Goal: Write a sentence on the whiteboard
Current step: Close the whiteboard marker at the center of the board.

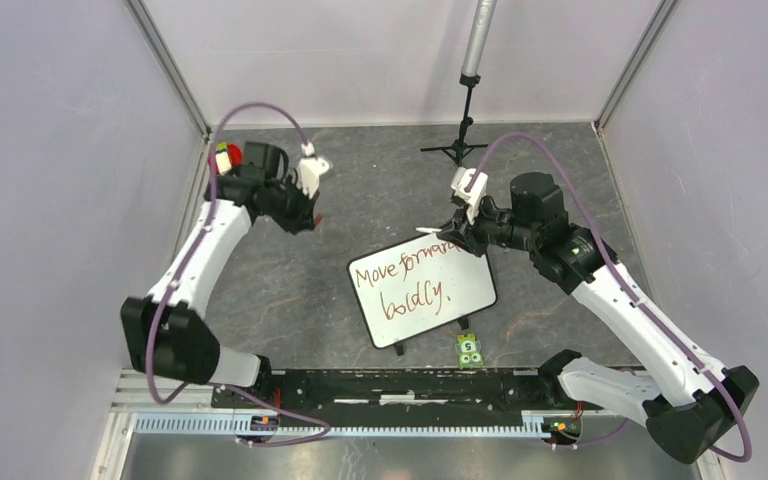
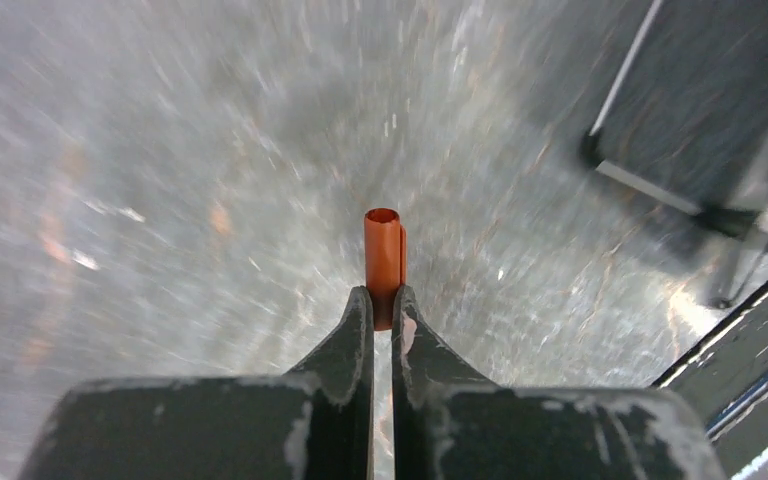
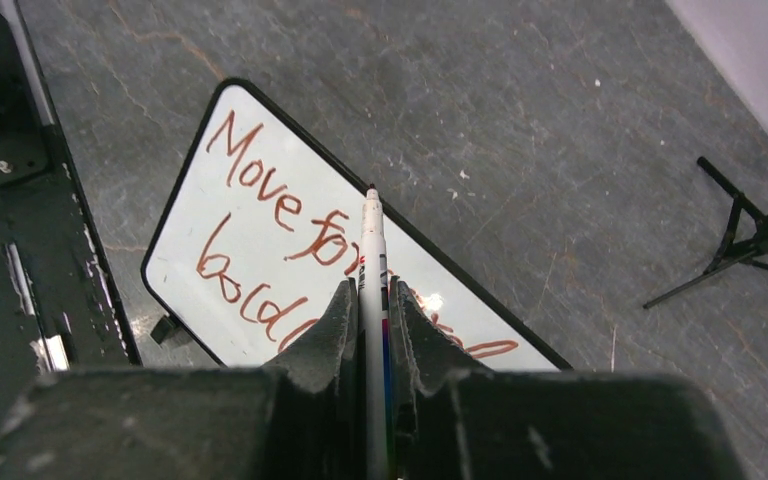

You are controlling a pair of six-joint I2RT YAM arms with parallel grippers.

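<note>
Your left arm, white with black joints, rises from the lower left of the top view and bends toward the upper left. The left gripper, two black fingers, is pinched tight on a small orange tubular cap. Your right arm reaches from the lower right to the centre. The right gripper clamps a slim white marker pen, tip forward.
</note>
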